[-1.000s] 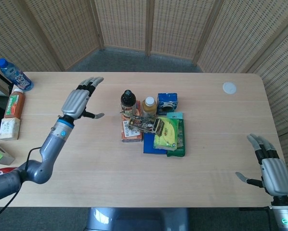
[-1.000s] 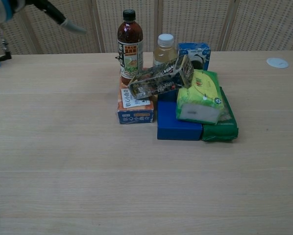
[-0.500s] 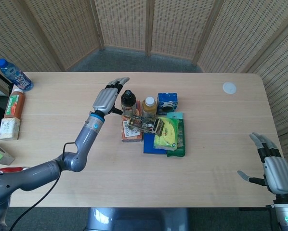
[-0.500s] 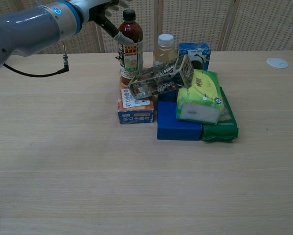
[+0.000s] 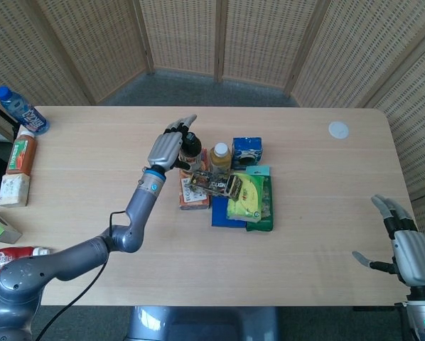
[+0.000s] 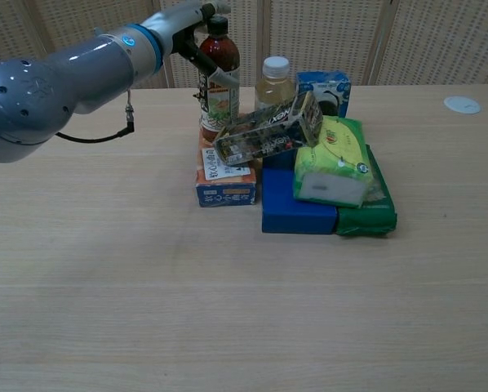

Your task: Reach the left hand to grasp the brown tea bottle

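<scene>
The brown tea bottle (image 6: 219, 90), dark with a black cap and a green-and-white label, stands upright at the left rear of a pile of packages; in the head view the bottle (image 5: 191, 148) is mid-table. My left hand (image 5: 168, 145) is right against its left side with fingers stretched past the cap. In the chest view the left hand (image 6: 187, 18) is at the bottle's neck, its thumb (image 6: 218, 72) crossing in front of the bottle; the fingers are spread, not wrapped round. My right hand (image 5: 407, 251) hangs open off the table's right front corner, holding nothing.
A pale bottle with a white cap (image 6: 272, 80), a blue carton (image 6: 326, 88), a clear snack box (image 6: 268, 131), a yellow-green pack (image 6: 335, 159) and flat boxes (image 6: 297, 208) crowd the tea bottle's right. Bottles and cartons (image 5: 19, 153) line the left edge. A white disc (image 5: 338, 129) lies far right.
My left arm has swung right from open table to the tea bottle, its thumb now crossing the bottle's front. The right hand has drifted slightly toward the table's corner.
</scene>
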### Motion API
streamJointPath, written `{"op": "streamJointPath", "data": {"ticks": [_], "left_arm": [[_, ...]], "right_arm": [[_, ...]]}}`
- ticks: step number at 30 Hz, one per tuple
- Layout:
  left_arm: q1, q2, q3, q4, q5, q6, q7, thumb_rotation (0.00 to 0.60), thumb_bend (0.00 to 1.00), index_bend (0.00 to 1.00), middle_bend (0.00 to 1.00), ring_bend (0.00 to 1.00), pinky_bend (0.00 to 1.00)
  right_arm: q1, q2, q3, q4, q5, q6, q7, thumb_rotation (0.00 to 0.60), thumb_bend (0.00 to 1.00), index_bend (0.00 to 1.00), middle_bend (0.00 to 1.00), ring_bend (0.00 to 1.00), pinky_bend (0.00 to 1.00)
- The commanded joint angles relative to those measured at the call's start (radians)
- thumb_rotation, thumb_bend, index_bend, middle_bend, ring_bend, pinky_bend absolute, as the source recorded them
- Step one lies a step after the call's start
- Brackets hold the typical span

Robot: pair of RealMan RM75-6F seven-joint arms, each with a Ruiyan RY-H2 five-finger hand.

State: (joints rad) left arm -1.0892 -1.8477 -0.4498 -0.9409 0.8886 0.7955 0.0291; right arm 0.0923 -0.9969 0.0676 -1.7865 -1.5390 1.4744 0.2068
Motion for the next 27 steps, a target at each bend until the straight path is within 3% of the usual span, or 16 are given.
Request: {"op": "streamJointPath", "data": {"ticks": [1,3,7,9,12,19,27], "left_arm": [[-0.009,-0.041,0.002,0.048,0.005,0.021,-0.002,0.6,0.0,0.05,0.09,0.01,0.2],[-0.011,-0.06,0.005,0.073,0.006,0.026,0.001,0.6,0.0,0.24,0.32,0.11,0.39],[-0.016,-0.098,0.01,0.127,0.013,0.032,0.003,0.6,0.0,0.51,0.58,0.35,0.51],[-0.018,-0.124,0.006,0.157,0.03,0.064,-0.011,0.6,0.0,0.66,0.73,0.49,0.62],[-0.024,-0.153,0.003,0.196,0.059,0.105,-0.025,0.6,0.01,0.79,0.87,0.62,0.74],[-0.024,-0.127,-0.013,0.173,0.107,0.159,-0.036,0.6,0.02,0.82,0.92,0.67,0.79],[-0.01,-0.025,-0.054,0.022,0.111,0.219,0.046,0.6,0.02,0.82,0.93,0.67,0.79]], "right_arm": [[0.001,0.002,0.0,0.001,0.0,-0.002,0.005,0.588,0.0,0.0,0.0,0.0,0.0],[0.002,0.003,0.0,0.002,0.0,-0.003,0.008,0.585,0.0,0.0,0.0,0.0,0.0],[0.003,0.004,-0.001,0.002,0.0,-0.007,0.016,0.588,0.0,0.0,0.0,0.0,0.0],[0.003,0.006,-0.001,0.002,0.0,-0.006,0.019,0.586,0.0,0.0,0.0,0.0,0.0],[0.003,0.007,-0.002,0.001,-0.001,-0.006,0.023,0.586,0.0,0.0,0.0,0.0,0.0],[0.002,0.011,-0.001,0.001,-0.001,-0.004,0.031,0.585,0.0,0.0,0.0,0.0,0.0],[0.001,0.011,-0.005,-0.002,-0.008,-0.002,0.026,0.59,0.0,0.0,0.0,0.0,0.0]]}}
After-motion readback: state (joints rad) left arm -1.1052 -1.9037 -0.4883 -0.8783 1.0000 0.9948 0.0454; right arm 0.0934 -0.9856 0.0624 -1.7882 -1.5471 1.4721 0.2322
